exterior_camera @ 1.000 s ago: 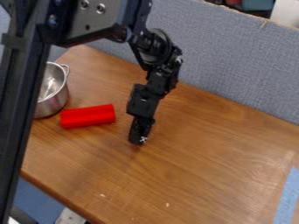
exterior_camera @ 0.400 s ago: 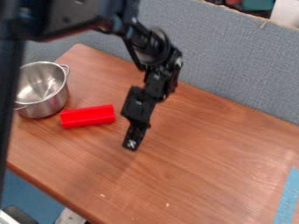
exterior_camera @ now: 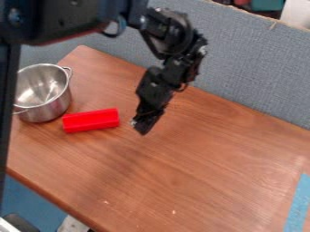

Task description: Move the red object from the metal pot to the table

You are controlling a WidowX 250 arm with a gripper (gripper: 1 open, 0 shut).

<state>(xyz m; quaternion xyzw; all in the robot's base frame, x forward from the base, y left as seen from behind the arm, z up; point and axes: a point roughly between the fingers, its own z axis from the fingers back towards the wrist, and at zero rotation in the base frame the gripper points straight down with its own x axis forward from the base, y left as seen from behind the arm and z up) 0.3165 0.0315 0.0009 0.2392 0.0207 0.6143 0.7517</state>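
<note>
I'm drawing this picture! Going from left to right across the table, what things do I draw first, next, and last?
metal pot → red object → end effector, all over the brown table.

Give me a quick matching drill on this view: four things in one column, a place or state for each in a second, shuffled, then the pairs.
Things:
1. red block
2. pot
3. pincer
4. table

Places or states:
A. shut, holding nothing, above the tabletop
B. brown wood, carrying the rest
C. lying flat on the wood, right of the pot
D. standing empty near the left edge

Pairs: 1-C, 2-D, 3-A, 4-B
</note>
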